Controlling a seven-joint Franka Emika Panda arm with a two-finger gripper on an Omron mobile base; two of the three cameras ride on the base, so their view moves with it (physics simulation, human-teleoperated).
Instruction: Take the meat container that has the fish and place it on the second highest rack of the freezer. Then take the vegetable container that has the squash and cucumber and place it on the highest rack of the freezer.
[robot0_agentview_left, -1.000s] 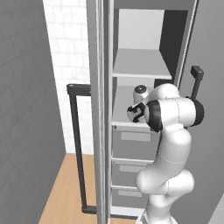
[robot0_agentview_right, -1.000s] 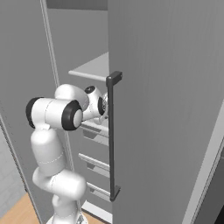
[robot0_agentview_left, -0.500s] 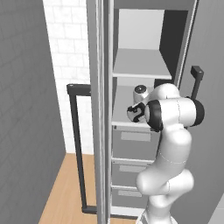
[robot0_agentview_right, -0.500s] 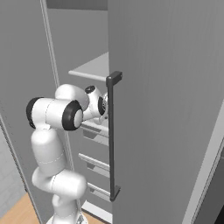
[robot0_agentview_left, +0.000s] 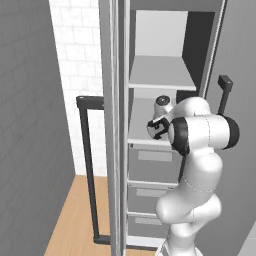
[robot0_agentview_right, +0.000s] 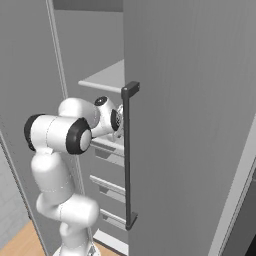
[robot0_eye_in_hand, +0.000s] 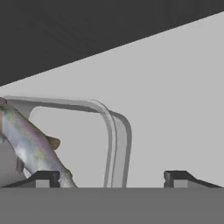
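The meat container (robot0_eye_in_hand: 114, 144) was a shallow, smooth grey tray with rounded corners and a thick double-lipped rim, sitting on a flat matte grey rack (robot0_eye_in_hand: 175, 96) inside the freezer (robot0_agentview_left: 160, 75). In it lay the fish (robot0_eye_in_hand: 30, 146), long and tapered, with a glossy silver-green back, a pinkish side and small orange-brown fins. The gripper (robot0_eye_in_hand: 112, 177) stood spread wide with nothing between its dark, blocky fingertips (robot0_eye_in_hand: 41, 178); the container's rim corner lay in the gap between them, untouched. From the base views the glossy white arm (robot0_agentview_left: 200, 150) reached into the freezer at the lower shelf (robot0_agentview_left: 145, 125), beside the plain grey door (robot0_agentview_right: 190, 125) with its slim dark bar handle (robot0_agentview_right: 127, 155). No labels or writing were visible anywhere.
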